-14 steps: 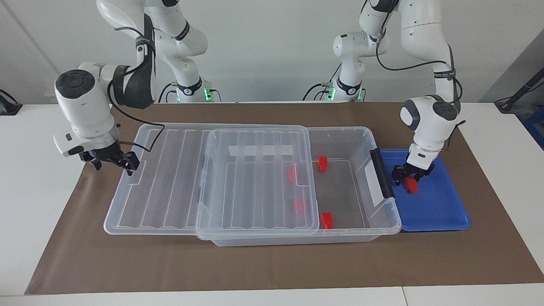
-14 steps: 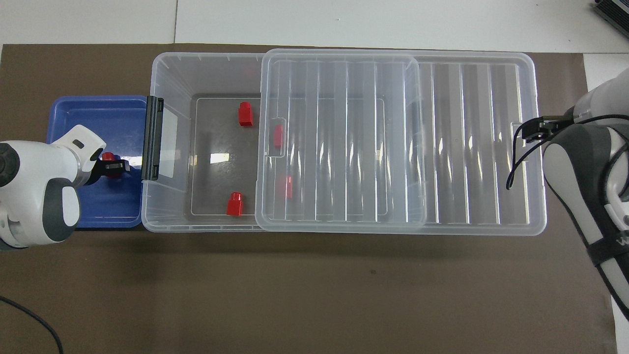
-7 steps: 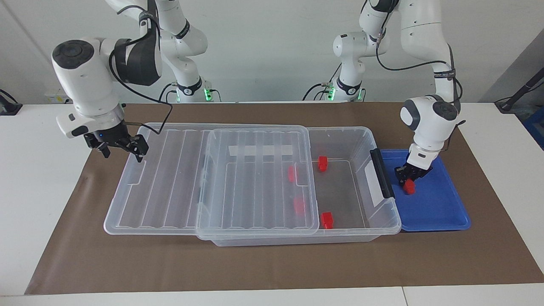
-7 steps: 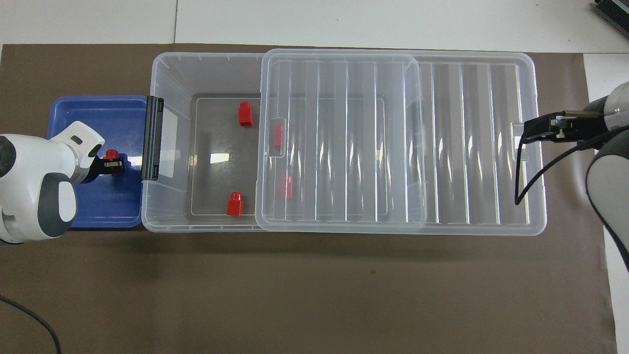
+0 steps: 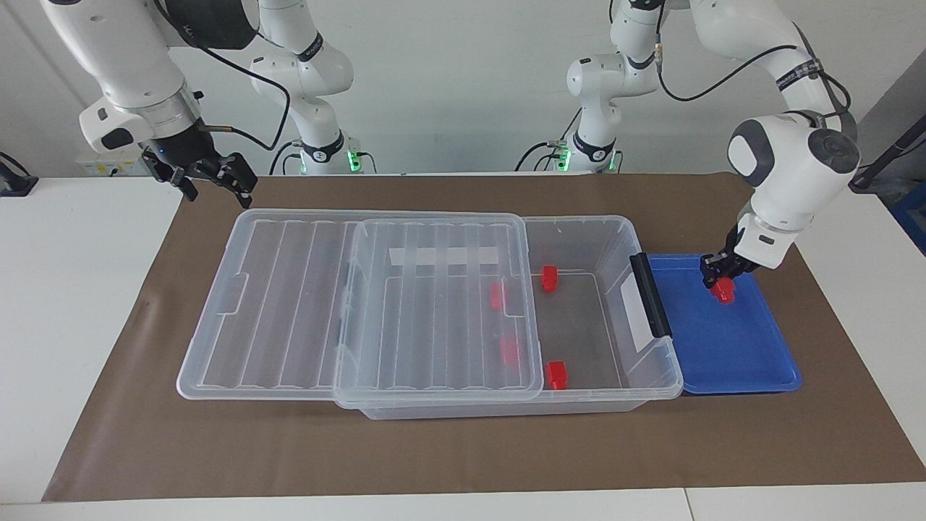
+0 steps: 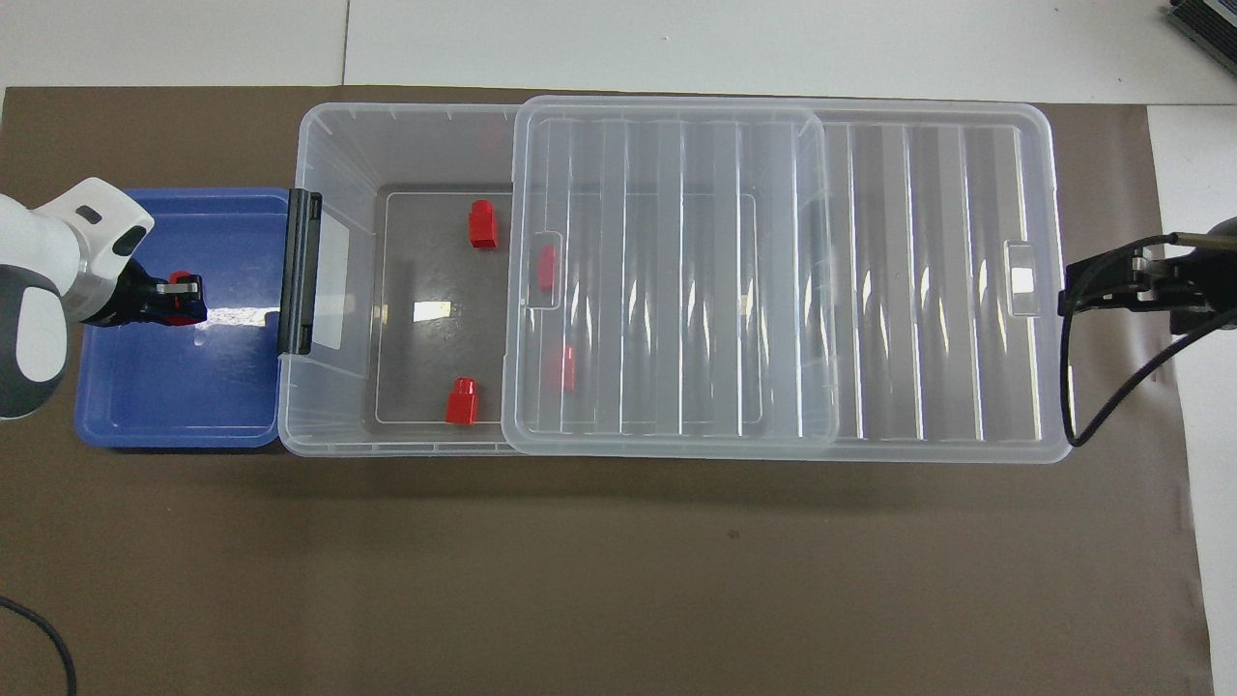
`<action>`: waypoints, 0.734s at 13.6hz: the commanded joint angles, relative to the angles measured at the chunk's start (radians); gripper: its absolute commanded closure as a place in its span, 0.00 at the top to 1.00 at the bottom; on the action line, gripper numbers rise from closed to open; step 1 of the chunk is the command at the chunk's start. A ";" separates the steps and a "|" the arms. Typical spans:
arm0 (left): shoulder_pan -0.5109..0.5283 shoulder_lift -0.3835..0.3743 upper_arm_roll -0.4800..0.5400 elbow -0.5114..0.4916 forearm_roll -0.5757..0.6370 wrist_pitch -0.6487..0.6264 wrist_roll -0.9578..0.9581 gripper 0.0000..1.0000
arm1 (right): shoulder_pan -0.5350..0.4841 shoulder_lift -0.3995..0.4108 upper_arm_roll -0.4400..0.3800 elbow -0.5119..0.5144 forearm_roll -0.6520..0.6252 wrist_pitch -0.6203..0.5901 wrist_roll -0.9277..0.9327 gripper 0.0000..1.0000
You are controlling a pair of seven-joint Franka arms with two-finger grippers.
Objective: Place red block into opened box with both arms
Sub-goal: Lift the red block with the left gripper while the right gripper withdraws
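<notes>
Two grippers show in the facing view. Raised over the blue tray (image 5: 731,347), the left gripper (image 5: 720,278) is clamped on a red block (image 5: 724,291), with the box (image 5: 655,376) beside it, lid (image 5: 362,304) slid half off. The right gripper (image 5: 210,177) hangs with fingers spread, empty, over the brown mat (image 5: 463,449) just off the lid's end.

From overhead, the left gripper (image 6: 184,300) holds the block (image 6: 179,311) above the tray (image 6: 145,406). Four more blocks (image 6: 482,224) lie inside the box (image 6: 329,135). The right gripper (image 6: 1087,290) sits just past the lid (image 6: 870,271).
</notes>
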 commanded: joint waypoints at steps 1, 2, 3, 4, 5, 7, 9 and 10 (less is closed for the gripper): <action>-0.014 0.006 -0.035 0.129 -0.028 -0.147 -0.128 0.02 | -0.013 -0.011 0.004 -0.027 0.027 0.001 -0.006 1.00; -0.014 0.003 -0.062 0.158 -0.051 -0.176 -0.205 0.02 | -0.010 -0.022 0.004 -0.045 0.015 0.009 -0.005 1.00; -0.014 -0.001 -0.093 0.171 -0.053 -0.183 -0.280 0.03 | -0.003 -0.027 0.003 -0.057 0.004 0.024 -0.005 1.00; -0.014 -0.010 -0.128 0.171 -0.053 -0.176 -0.366 0.03 | -0.003 -0.036 0.004 -0.076 0.004 0.030 -0.003 1.00; -0.026 -0.011 -0.153 0.166 -0.049 -0.160 -0.472 0.03 | -0.001 -0.041 0.004 -0.084 0.004 0.030 -0.003 1.00; -0.072 -0.013 -0.156 0.150 -0.044 -0.092 -0.632 0.04 | -0.001 -0.042 0.004 -0.087 0.004 0.032 -0.006 1.00; -0.115 -0.037 -0.156 0.073 -0.046 0.025 -0.713 0.04 | -0.007 -0.042 0.006 -0.084 0.023 0.020 -0.025 1.00; -0.144 -0.054 -0.156 0.012 -0.044 0.105 -0.788 0.04 | -0.015 -0.042 0.006 -0.079 0.026 0.020 -0.055 1.00</action>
